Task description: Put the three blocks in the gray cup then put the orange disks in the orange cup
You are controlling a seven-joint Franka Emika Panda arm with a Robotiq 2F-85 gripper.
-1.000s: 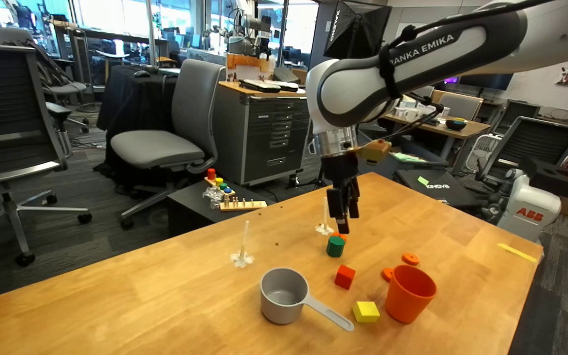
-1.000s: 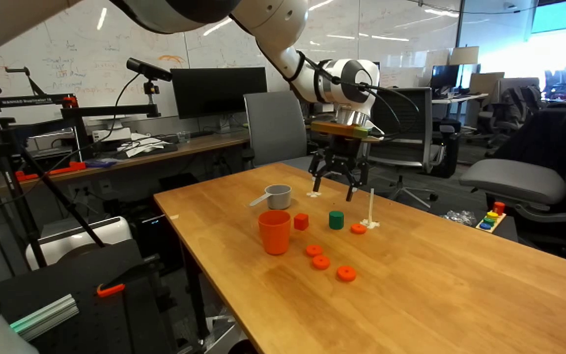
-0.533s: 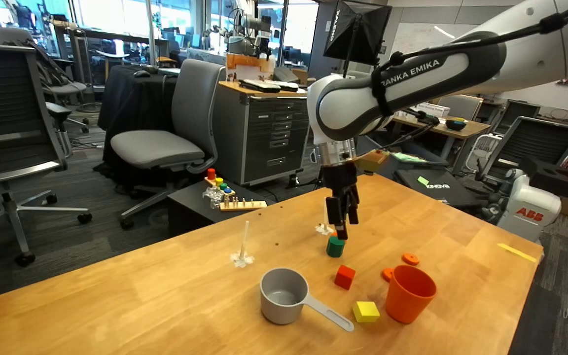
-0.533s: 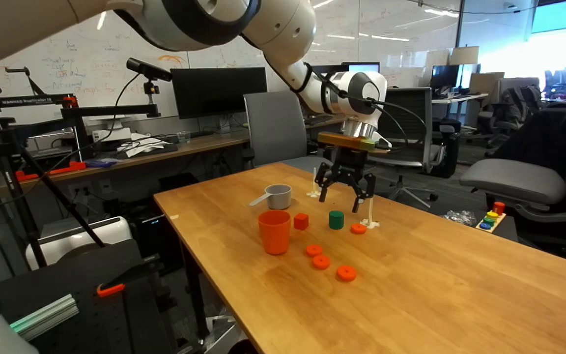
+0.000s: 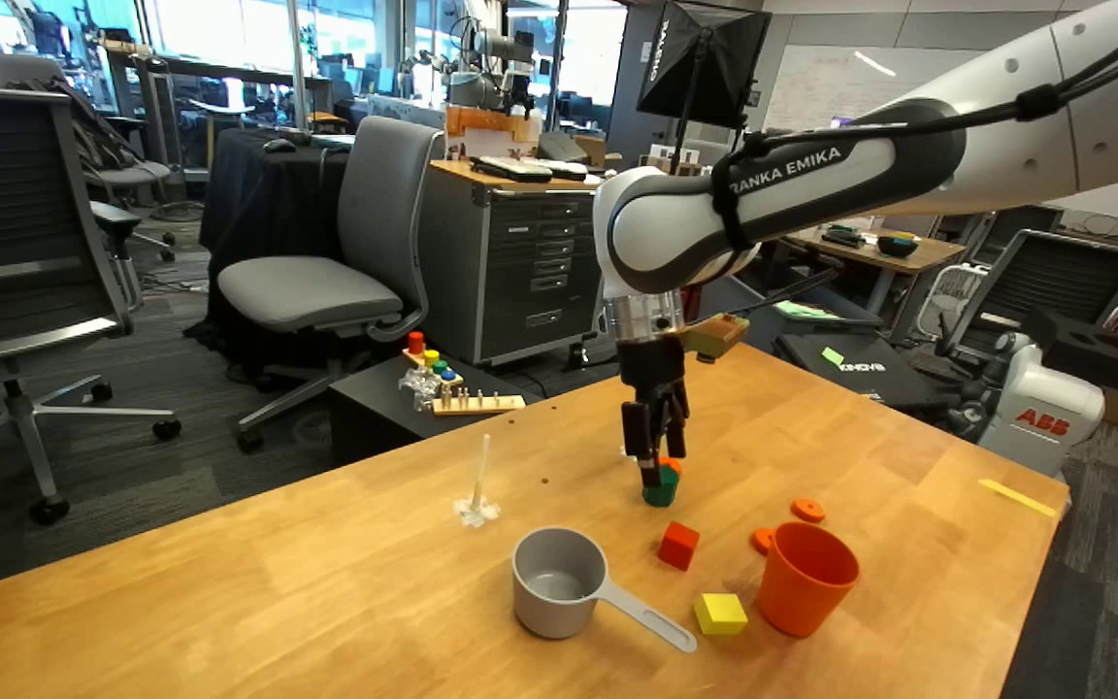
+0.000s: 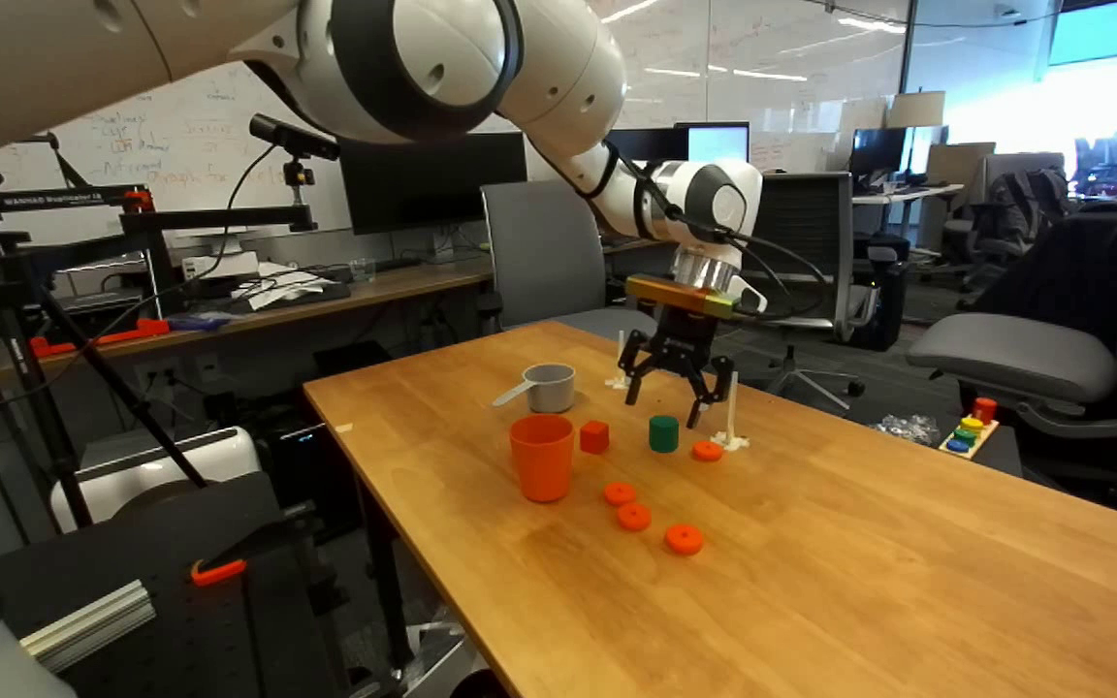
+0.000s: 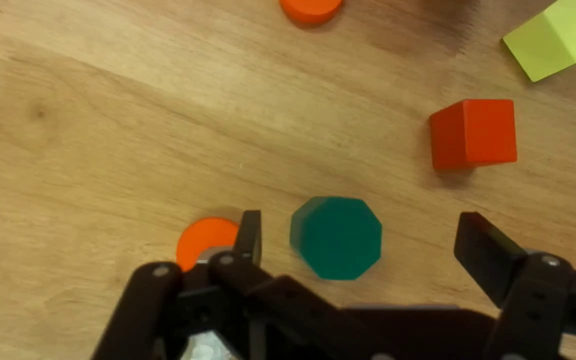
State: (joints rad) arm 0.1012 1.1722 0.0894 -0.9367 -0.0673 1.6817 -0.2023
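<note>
Dark green faceted block [image 7: 340, 237]: upright on a grained, light-brown wooden table [image 5: 278, 602].
Black two-fingered gripper [image 6: 663, 405]: over the green block; jaws wide, one finger on either side of it in the wrist view, bare wood showing in both gaps.
White-and-gray arm [image 5: 811, 184]: above the green block; reads "RANKA EMIKA" beside a black strap [image 5: 726, 196].
White robot unit [image 5: 1054, 388]: well to the right of the green block in an exterior view, off the table; marked "ABB" in red.
Black case [image 5: 860, 374]: behind and right of the green block in that view, beyond the table edge; marked "KINOVA".
Black bar [image 6: 74, 198]: well left of the green block in an exterior view; "Duplicator" legible, the word before it blurred.
Whiteboard [image 6: 772, 48]: far behind the green block; handwriting too faint to read.
Red cube [image 5: 679, 546]: near the green block.
Yellow-green block [image 5: 720, 614], gray round cup with a straight handle [image 5: 559, 582], bright orange tapered cup [image 6: 542, 460]: all farther from the green block than the red cube; both cups upright.
Flat round orange disks [image 6: 684, 540]: four; one just beside the green block, three farther off.
Thin upright pegs [image 6: 731, 412]: two; one near the green block.
Gray office chair [image 5: 379, 204], dark drawer cabinet [image 5: 540, 272]: behind and left of the green block.
</note>
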